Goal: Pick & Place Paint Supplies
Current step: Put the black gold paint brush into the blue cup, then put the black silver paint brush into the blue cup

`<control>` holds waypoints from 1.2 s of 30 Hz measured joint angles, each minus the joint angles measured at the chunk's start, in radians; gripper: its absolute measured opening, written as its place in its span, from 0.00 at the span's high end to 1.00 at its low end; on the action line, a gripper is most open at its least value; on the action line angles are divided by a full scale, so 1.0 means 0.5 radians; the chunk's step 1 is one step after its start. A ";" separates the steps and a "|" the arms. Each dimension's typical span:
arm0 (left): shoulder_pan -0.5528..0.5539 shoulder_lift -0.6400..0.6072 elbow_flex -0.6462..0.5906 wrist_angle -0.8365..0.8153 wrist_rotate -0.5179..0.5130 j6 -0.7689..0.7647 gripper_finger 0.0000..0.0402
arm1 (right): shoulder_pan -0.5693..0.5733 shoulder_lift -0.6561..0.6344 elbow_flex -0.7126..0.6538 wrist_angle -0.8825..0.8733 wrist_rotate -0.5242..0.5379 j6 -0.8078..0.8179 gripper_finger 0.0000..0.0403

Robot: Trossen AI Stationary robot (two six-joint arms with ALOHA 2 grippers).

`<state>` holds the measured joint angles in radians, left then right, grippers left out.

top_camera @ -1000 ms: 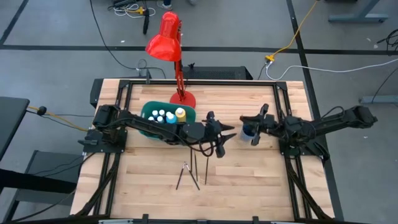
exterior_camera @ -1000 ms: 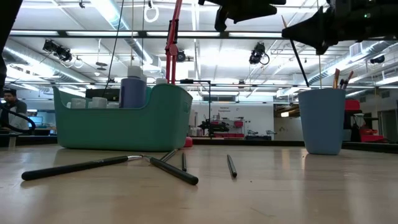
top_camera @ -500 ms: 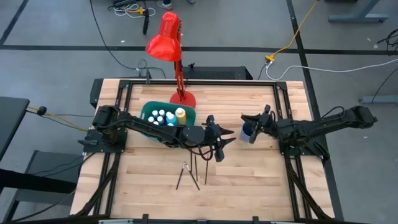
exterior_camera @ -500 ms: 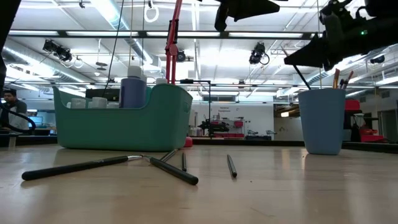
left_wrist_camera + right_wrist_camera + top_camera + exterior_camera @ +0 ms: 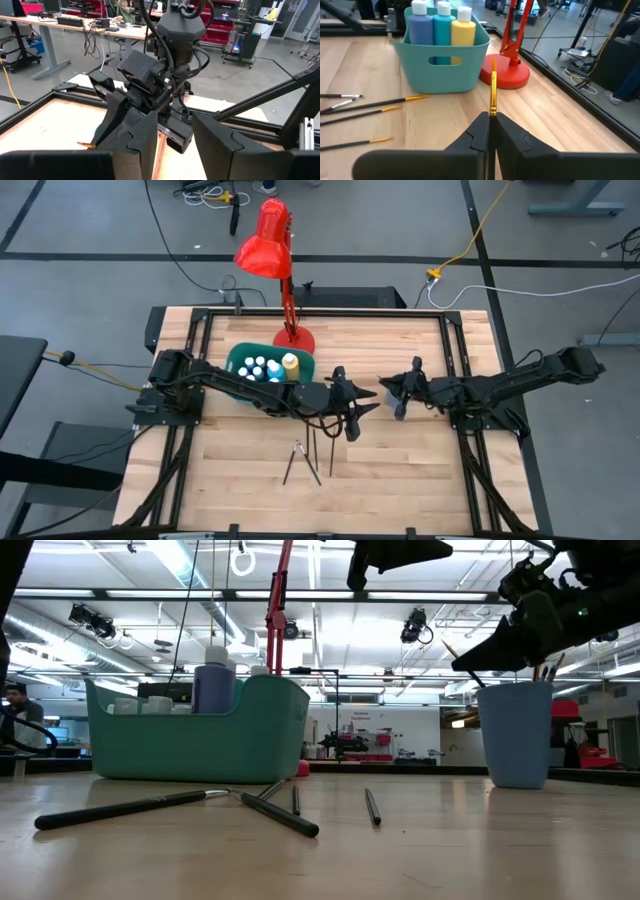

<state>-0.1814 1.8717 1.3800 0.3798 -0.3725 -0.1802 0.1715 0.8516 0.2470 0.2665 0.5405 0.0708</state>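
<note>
While the red lamp (image 5: 268, 242) stands behind the teal bin (image 5: 441, 60) of paint bottles (image 5: 462, 28), I see my right gripper (image 5: 489, 131) pinching a gold-ferruled brush (image 5: 493, 89) above the blue cup (image 5: 516, 733). My left gripper (image 5: 354, 406) hovers part-open and empty over five dark brushes (image 5: 312, 454) on the table (image 5: 400, 480).

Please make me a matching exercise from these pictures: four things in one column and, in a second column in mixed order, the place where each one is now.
Things
1. yellow bottle
2. gold-banded brush
3. blue cup
4. loose brushes

Places
A. lying flat on the table
B. inside the teal bin
C. pinched in the shut right tool
D. standing upright on the table, with handles sticking out of it

Pairs: 1-B, 2-C, 3-D, 4-A
</note>
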 joint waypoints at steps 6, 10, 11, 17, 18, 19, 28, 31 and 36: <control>0.000 0.000 0.000 -0.002 0.000 0.000 0.66 | 0.000 0.002 0.000 0.004 0.064 -0.037 0.86; 0.000 0.000 0.000 -0.002 0.000 0.000 0.66 | 0.000 0.002 0.000 0.044 0.106 -0.093 0.76; 0.000 0.000 0.000 -0.002 -0.001 -0.001 0.66 | 0.000 0.000 0.000 0.070 0.107 -0.114 0.73; 0.000 0.000 0.001 -0.010 -0.024 -0.001 0.66 | 0.001 -0.001 0.000 0.374 0.102 -0.269 0.59; -0.001 0.000 0.001 -0.021 -0.024 -0.004 0.66 | 0.001 -0.001 0.000 0.439 0.093 -0.302 0.58; -0.005 0.000 0.001 -0.038 -0.024 -0.009 0.66 | 0.002 -0.001 0.000 0.506 0.072 -0.327 0.56; -0.078 0.000 0.001 -0.211 -0.024 -0.151 0.66 | 0.061 -0.001 0.000 0.909 -0.540 -0.429 0.53; -0.117 0.000 0.001 -0.294 -0.024 -0.255 0.66 | 0.074 -0.001 0.000 0.999 -0.916 -0.428 0.53; -0.178 0.000 0.002 -0.513 -0.118 -0.550 0.66 | 0.079 -0.001 0.000 1.183 -1.417 -0.428 0.53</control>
<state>-0.2703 1.8717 1.3811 0.1233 -0.4316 -0.4553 0.2108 0.8509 0.2470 0.8579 -0.1681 -0.1433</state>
